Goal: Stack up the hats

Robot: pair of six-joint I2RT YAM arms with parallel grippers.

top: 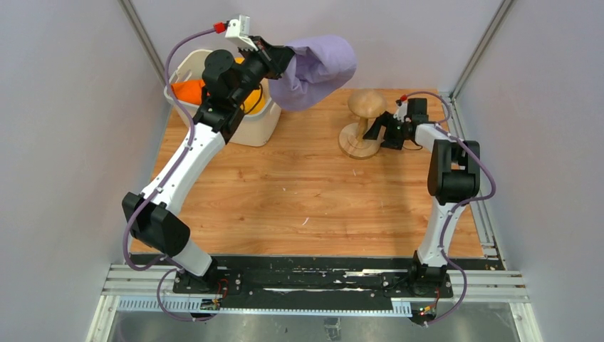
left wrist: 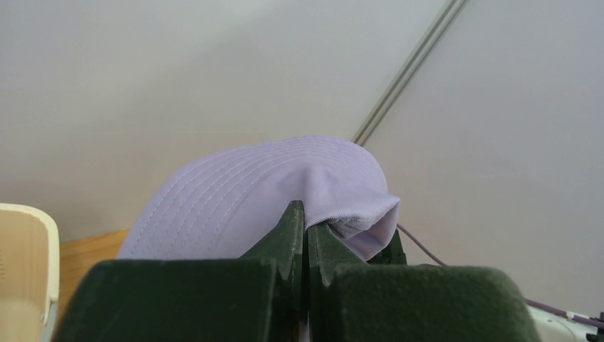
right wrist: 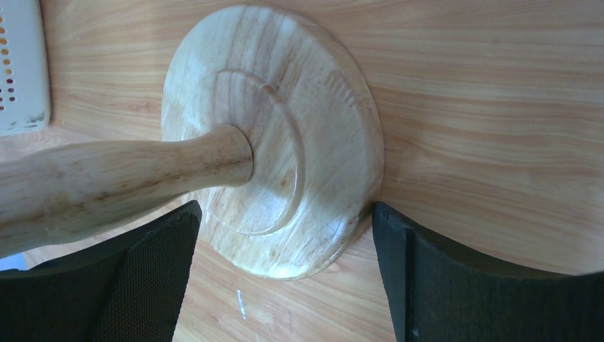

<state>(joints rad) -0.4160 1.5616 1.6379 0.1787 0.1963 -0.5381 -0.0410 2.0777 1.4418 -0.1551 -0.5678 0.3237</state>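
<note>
The lavender hat [top: 317, 71] hangs in the air at the back of the table, between the basket and the wooden stand. My left gripper [top: 288, 60] is shut on a fold of its fabric. In the left wrist view the hat [left wrist: 249, 192] bulges out beyond the pinched gripper [left wrist: 306, 217]. An orange hat [top: 189, 91] lies in the white basket [top: 260, 128], with a bit of yellow fabric [top: 258, 101] beside it. My right gripper [top: 388, 132] stands open, low on the table. Its fingers straddle the round base of the stand [right wrist: 285, 142], the right fingertip [right wrist: 384, 221] at the base's rim.
The mushroom-shaped wooden stand [top: 365, 103] rises at the back right of the wooden table [top: 306, 206]. The basket's perforated wall [right wrist: 18, 64] shows at the left of the right wrist view and its rim [left wrist: 28, 242] in the left wrist view. Grey walls enclose the table.
</note>
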